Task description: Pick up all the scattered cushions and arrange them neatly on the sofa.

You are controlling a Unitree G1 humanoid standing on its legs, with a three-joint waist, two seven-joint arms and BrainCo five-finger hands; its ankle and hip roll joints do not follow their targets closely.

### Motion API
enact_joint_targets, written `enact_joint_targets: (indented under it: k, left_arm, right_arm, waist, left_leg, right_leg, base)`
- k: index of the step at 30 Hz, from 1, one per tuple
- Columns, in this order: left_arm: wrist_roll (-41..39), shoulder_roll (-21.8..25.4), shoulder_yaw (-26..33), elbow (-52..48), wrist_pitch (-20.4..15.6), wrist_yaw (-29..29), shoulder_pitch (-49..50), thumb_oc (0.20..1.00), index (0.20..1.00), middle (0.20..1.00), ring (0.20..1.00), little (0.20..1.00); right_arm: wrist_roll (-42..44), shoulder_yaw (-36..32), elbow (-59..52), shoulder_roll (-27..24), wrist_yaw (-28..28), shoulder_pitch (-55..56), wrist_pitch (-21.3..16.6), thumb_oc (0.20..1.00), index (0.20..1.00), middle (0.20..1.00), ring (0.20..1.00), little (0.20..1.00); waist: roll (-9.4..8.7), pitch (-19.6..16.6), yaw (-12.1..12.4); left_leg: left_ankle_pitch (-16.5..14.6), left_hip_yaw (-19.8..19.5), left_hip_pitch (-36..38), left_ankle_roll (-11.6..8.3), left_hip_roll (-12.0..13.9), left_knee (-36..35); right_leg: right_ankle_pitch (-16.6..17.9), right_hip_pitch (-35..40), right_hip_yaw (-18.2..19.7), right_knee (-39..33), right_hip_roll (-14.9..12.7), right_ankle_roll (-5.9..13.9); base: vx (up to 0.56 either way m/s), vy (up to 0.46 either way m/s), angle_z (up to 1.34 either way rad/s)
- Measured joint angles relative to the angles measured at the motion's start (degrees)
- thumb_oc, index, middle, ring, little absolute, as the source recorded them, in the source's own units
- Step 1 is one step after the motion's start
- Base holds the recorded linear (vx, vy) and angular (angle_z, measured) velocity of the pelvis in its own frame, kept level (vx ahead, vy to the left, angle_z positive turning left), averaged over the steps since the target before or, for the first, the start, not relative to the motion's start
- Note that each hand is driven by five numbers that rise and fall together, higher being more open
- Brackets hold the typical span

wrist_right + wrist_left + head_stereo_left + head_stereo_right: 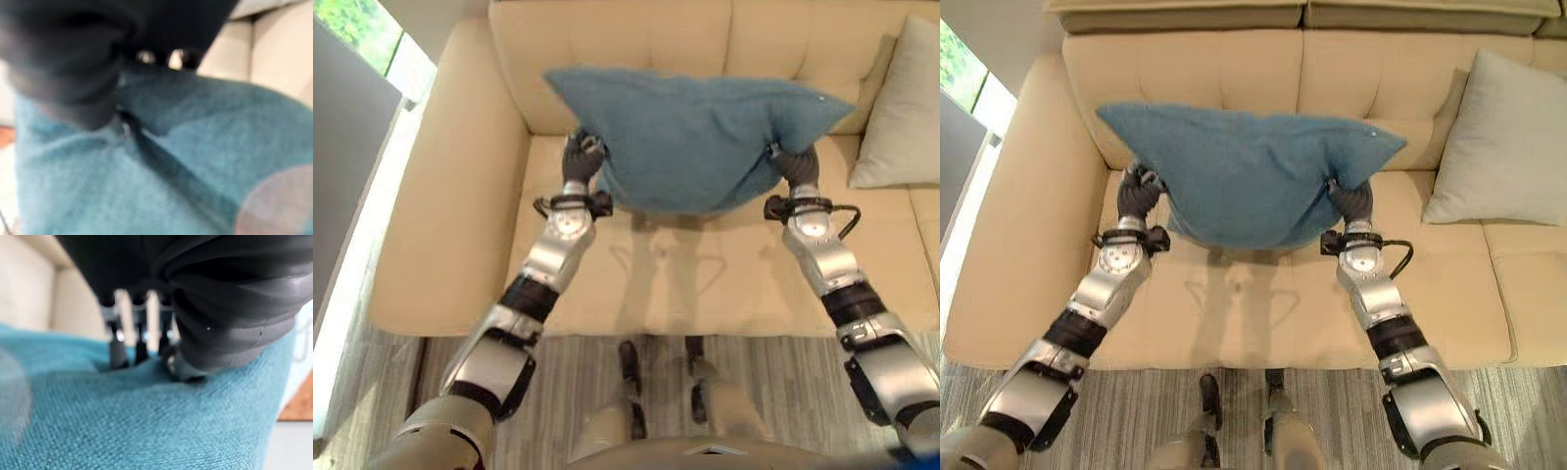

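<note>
I have the blue cushion (pixel 1249 181) up in the air between both hands, held over the seat of the beige sofa (pixel 1234 294), in front of its backrest. It hangs wide side across, its upper corners spread out to either side and its lower edge sagging in a curve above the seat; its shadow falls on the seat just below.

My left hand (pixel 1139 192) grips the cushion's left lower edge. In the left wrist view its fingers (pixel 117 350) dig down into the teal weave and the thumb presses in beside them, so the fabric is pinched between them. My right hand (pixel 1351 201) has the opposite edge, the cloth bunching where the hand meets it. In the right wrist view the fabric folds into a dark crease right under the hand's cover, and I read the fingers there as curled into the cushion, though that view is soft and I cannot make out each one.

A light grey cushion (pixel 1498 147) leans upright against the backrest on the next seat to my right, well apart from the blue one and touching neither hand. In front of the sofa I see a floor of grey wood-look strips.
</note>
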Motion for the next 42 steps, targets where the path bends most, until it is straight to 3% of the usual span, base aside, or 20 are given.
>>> enact_joint_targets:
  k: [5, 15, 19, 20, 21, 22, 23, 28, 34, 38, 42]
  left_arm:
    - [-0.1, 1.8, -1.9, 9.0, -1.1, 0.0, -10.4, 0.2, 0.2, 0.2, 0.2, 0.2]
    - [-0.6, 1.9, -2.1, 11.3, -3.7, 0.1, -11.6, 0.2, 0.2, 0.2, 0.2, 0.2]
    - [0.5, 2.9, -4.8, 19.8, -4.6, 0.7, -20.6, 0.2, 0.2, 0.2, 0.2, 0.2]
    - [0.7, 3.0, -5.9, 22.8, -4.6, 1.2, -23.4, 0.2, 0.2, 0.2, 0.2, 0.2]
    - [0.8, 2.9, -7.9, 27.0, -4.0, 2.5, -28.3, 0.57, 0.57, 0.57, 0.57, 0.57]
    - [0.8, 2.8, -9.3, 28.6, -3.4, 2.7, -30.6, 1.0, 1.0, 1.0, 1.0, 1.0]
    - [1.1, 2.5, -10.6, 30.6, -2.8, 3.2, -32.8, 1.0, 1.0, 1.0, 1.0, 1.0]
    - [2.9, -1.9, -13.5, 39.0, 2.6, 6.2, -43.1, 1.0, 1.0, 1.0, 1.0, 1.0]
    - [3.0, -1.7, -13.5, 39.2, 4.5, 5.7, -45.1, 1.0, 1.0, 1.0, 1.0, 1.0]
    - [3.0, 3.4, -13.4, 39.7, 4.5, 2.4, -45.2, 1.0, 1.0, 1.0, 1.0, 1.0]
    - [2.4, 13.2, -11.8, 40.7, 4.5, -0.3, -44.5, 1.0, 1.0, 1.0, 1.0, 1.0]
  right_arm:
    - [0.0, 1.1, 7.4, 0.2, -1.3, -9.4, -0.4, 0.2, 0.2, 0.2, 0.2, 0.2]
    - [-2.2, 3.7, 9.4, -1.7, -1.7, -14.9, -1.7, 0.2, 0.2, 0.2, 0.2, 0.2]
    - [-6.2, 8.1, 17.7, -4.4, -3.4, -24.7, -2.1, 0.2, 0.2, 0.2, 0.2, 0.2]
    - [-7.0, 9.5, 20.3, -4.5, -4.1, -27.2, -2.1, 0.269, 0.269, 0.269, 0.269, 0.269]
    - [-9.6, 12.4, 25.9, -4.3, -5.8, -32.0, -1.4, 0.58, 0.58, 0.58, 0.58, 0.58]
    - [-10.5, 13.8, 28.9, -4.3, -6.5, -34.4, -0.8, 0.931, 0.931, 0.931, 0.931, 0.931]
    - [-11.5, 15.5, 31.6, -4.2, -7.3, -36.8, 0.4, 1.0, 1.0, 1.0, 1.0, 1.0]
    - [-12.9, 21.7, 40.3, -3.2, -9.0, -46.3, 6.8, 1.0, 1.0, 1.0, 1.0, 1.0]
    - [-12.2, 23.3, 41.3, -5.0, -8.0, -47.4, 7.9, 1.0, 1.0, 1.0, 1.0, 1.0]
    - [-10.2, 23.6, 43.4, -9.1, -4.2, -48.3, 7.7, 1.0, 1.0, 1.0, 1.0, 1.0]
    - [-8.8, 23.9, 44.0, -17.0, -1.5, -48.9, 8.0, 1.0, 1.0, 1.0, 1.0, 1.0]
  waist:
    - [0.67, 0.6, 0.2]
    - [0.73, 0.7, 0.9]
    - [0.71, 0.4, 0.7]
    - [0.71, 0.4, 0.7]
    - [0.71, 0.4, 0.7]
    - [0.72, 0.4, 0.7]
    - [0.72, 0.4, 0.8]
    - [0.74, 0.4, 1.1]
    - [0.76, 0.4, 1.4]
    - [0.79, 0.4, 1.4]
    - [0.88, 0.5, 1.5]
  left_leg:
    - [0.9, -0.2, -6.4, -0.63, 0.1, 0.0]
    - [1.7, -0.4, -10.9, -0.65, 0.2, 0.0]
    - [2.8, -1.1, -15.2, -1.21, 0.1, 0.1]
    - [3.1, -1.2, -16.0, -1.16, 0.1, 0.1]
    - [3.5, -1.5, -17.2, -1.22, 0.1, 0.1]
    - [3.6, -1.7, -17.7, -1.21, 0.1, 0.1]
    - [3.7, -1.8, -18.0, -1.31, 0.2, 0.1]
    - [3.9, -2.1, -19.7, -1.25, 0.1, 0.1]
    - [3.9, -2.1, -19.9, -1.26, 0.0, 0.1]
    - [3.9, -2.0, -19.9, -1.26, 0.0, 0.1]
    - [3.9, -2.1, -19.4, -1.27, 0.0, 0.1]
  right_leg:
    - [0.7, -6.2, 0.4, 0.0, 0.0, -0.14]
    - [1.3, -10.6, 0.9, 0.0, 0.1, -0.15]
    - [2.3, -14.6, 0.3, 0.0, 0.0, -0.13]
    - [2.5, -15.4, 0.1, 0.0, 0.0, -0.2]
    - [2.8, -16.4, -0.2, 0.0, 0.0, -0.37]
    - [2.9, -16.8, -0.3, 0.0, 0.0, -0.39]
    - [2.9, -17.2, -0.4, 0.0, 0.0, -0.36]
    - [3.0, -18.7, -0.6, 0.0, 0.0, -0.43]
    - [3.0, -18.9, -0.5, 0.1, -0.2, -0.44]
    - [3.1, -18.9, -0.5, 0.1, -0.3, -0.53]
    - [3.1, -18.3, -0.4, 0.1, -0.3, -0.62]
  base:
    - [-0.04, -0.024, 0.04]
    - [-0.04, -0.036, 0.01]
    - [-0.02, -0.017, 0.07]
    - [-0.02, -0.006, 0.1]
    - [-0.02, -0.004, 0.08]
    - [-0.02, -0.001, 0.08]
    - [-0.02, 0.001, 0.04]
    - [0.0, 0.0, 0.01]
    - [0.03, 0.003, 0.0]
    - [0.01, -0.001, 0.0]
    - [0.01, -0.001, 0.01]
